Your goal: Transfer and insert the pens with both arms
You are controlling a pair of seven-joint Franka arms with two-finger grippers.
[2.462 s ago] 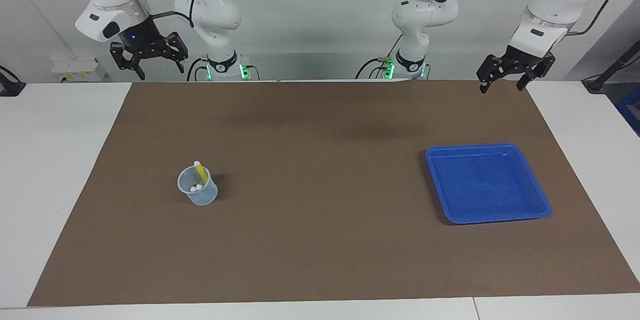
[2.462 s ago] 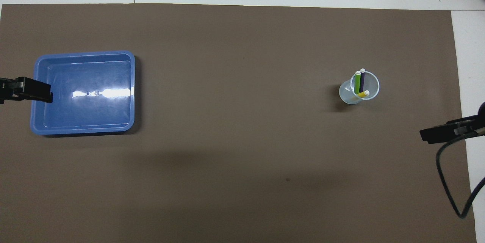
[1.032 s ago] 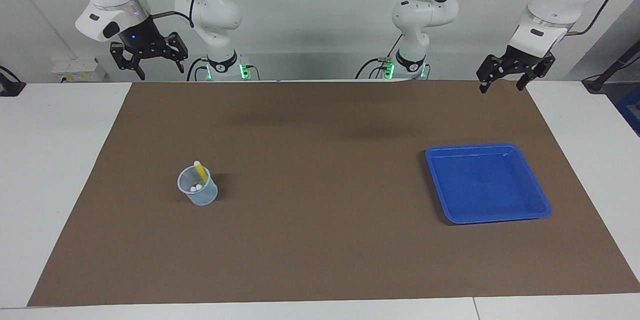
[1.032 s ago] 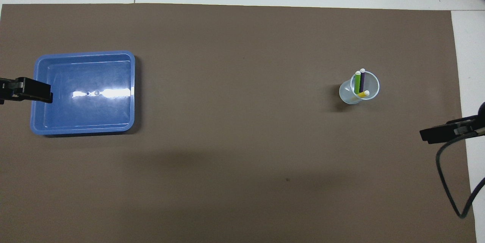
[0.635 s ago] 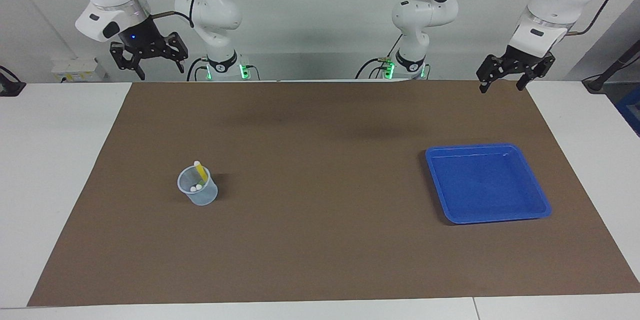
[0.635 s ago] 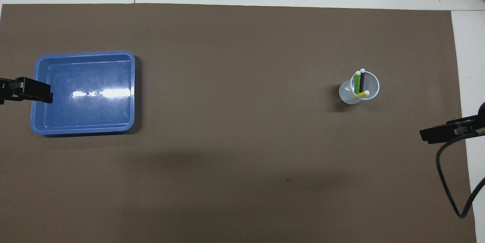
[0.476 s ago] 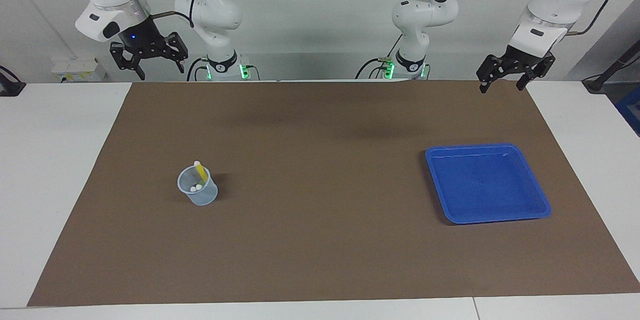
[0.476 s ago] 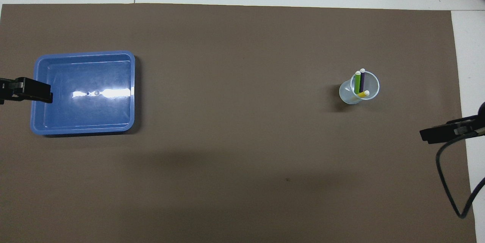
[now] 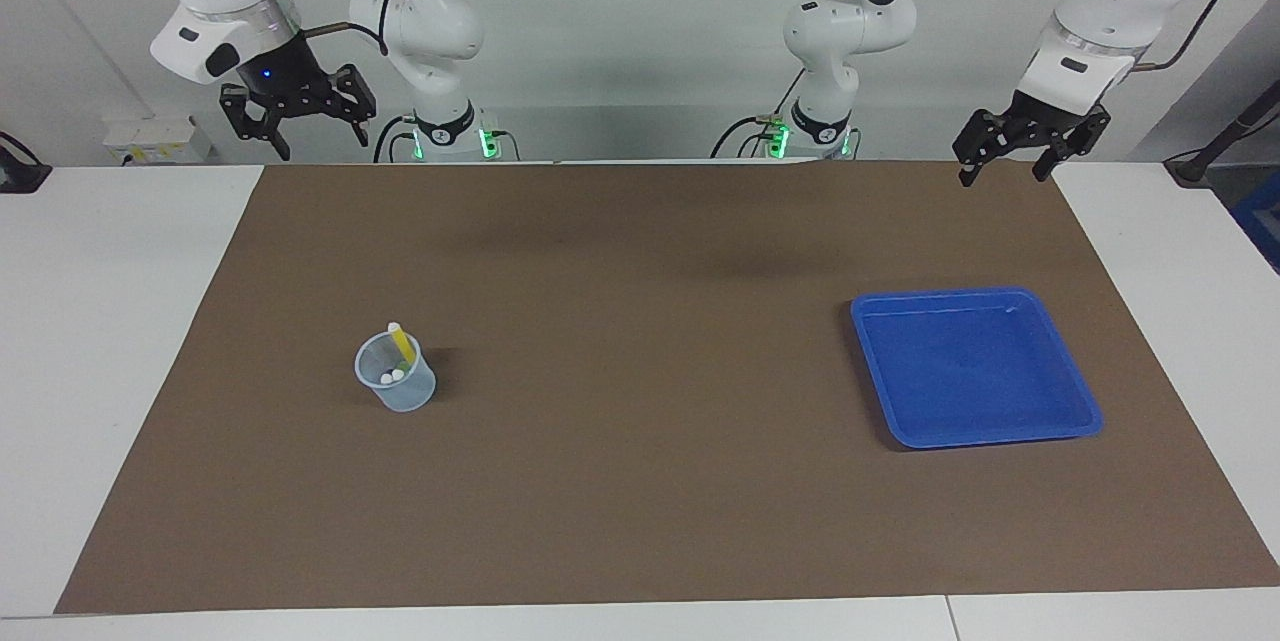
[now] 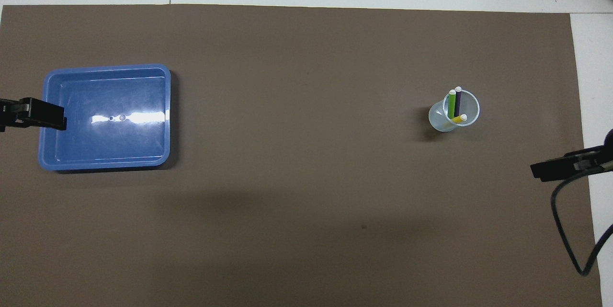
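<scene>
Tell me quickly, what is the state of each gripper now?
Left gripper: open, holding nothing, raised at the left arm's end.
Right gripper: open, holding nothing, raised at the right arm's end.

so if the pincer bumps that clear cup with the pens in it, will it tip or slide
Probably tips easily: the cup looks thin, clear and light, and narrows toward its base. The pens lean against the rim and stick out above it, so weight likely sits high. On the brown mat it may slide little.

a brown mat [image 9: 650, 481] covers the white bench [image 9: 110, 321]. blue tray [image 9: 1085, 418]; clear pale cup [image 9: 408, 396] holding green pen [image 10: 451, 106], purple pen [image 10: 458, 100], yellow pen [image 10: 459, 119], each white-tipped.
</scene>
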